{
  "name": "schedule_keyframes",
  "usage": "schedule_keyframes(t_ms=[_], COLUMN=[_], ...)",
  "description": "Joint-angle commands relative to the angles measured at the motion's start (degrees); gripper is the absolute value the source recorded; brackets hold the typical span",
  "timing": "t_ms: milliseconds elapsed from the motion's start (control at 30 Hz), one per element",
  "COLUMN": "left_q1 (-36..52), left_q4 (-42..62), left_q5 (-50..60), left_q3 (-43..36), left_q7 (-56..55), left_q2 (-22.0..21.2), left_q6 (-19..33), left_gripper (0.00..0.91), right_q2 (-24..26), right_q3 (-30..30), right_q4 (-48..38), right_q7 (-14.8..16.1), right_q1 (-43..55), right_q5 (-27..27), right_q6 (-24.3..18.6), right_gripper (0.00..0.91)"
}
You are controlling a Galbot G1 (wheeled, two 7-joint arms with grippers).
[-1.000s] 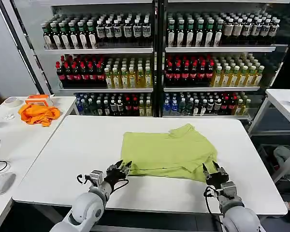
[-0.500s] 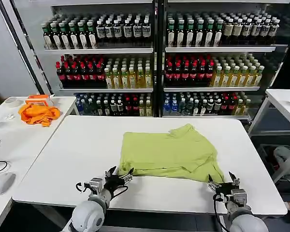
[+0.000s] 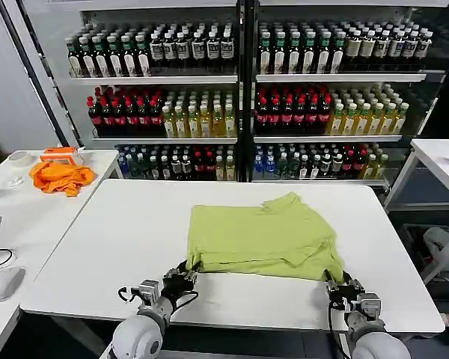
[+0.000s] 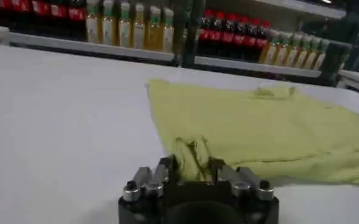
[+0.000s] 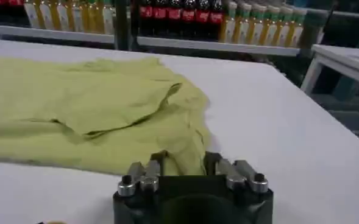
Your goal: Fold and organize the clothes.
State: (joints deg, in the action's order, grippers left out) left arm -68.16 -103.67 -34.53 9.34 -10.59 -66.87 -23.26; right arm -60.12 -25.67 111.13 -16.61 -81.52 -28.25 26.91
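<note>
The lime T-shirt (image 3: 266, 238) lies spread on the white table (image 3: 120, 239), partly folded, with a flap across its top. My left gripper (image 3: 181, 278) is at the shirt's near left corner, and its fingers (image 4: 169, 168) are shut on a bunched bit of hem (image 4: 191, 155). At the near right corner my right gripper (image 3: 343, 286) is shut on the hem too, with fabric (image 5: 185, 152) pinched between its fingers (image 5: 159, 161). The T-shirt (image 4: 258, 122) stretches away from the left gripper (image 4: 193, 172). In the right wrist view the T-shirt (image 5: 75, 103) lies beyond the right gripper (image 5: 185, 165).
Shelves of bottles (image 3: 239, 97) stand behind the table. A side table on the left holds an orange cloth (image 3: 58, 176), a roll of tape (image 3: 19, 158) and a mouse (image 3: 6, 283). Another white table (image 3: 438, 161) stands to the right.
Both grippers moved down at the shirt's near corners and closed on the hem. The near right corner is drawn out toward the right gripper.
</note>
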Motion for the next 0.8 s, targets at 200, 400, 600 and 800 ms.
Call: schedule_keyframes(t_ms=[200,400,600,800], left_q1=[-0.9,-4.4,-12.8,-22.3], left_q4=[-2.3,-6.7,-13.2,-20.3], left_q5=[-8.7,-10.5,-10.4,-9.1], left_q3=[2.1,4.5,7.7,10.6], left_q7=[1.4,1.5,1.5,2.2], left_q2=[0.6,1.3,2.7,3.1], left_q6=[-1.2,-2.0,-2.1,-1.9], left_gripper=[0.020,0.020,0.020,0.020], right_q2=[0.7,2.1,3.7,4.2], right_q3=[-0.5,-2.5,-6.4,-9.1], right_q4=[3.3,8.3,14.6,19.4], right_q7=[0.1,0.5,1.4,2.3], right_q1=[-2.0,-5.7,-12.8,-21.1], right_q5=[-0.9,-1.1,-1.2,-0.6], right_q6=[0.9,1.9,3.3,4.1], right_gripper=[0.000,0.000,0.000,0.000])
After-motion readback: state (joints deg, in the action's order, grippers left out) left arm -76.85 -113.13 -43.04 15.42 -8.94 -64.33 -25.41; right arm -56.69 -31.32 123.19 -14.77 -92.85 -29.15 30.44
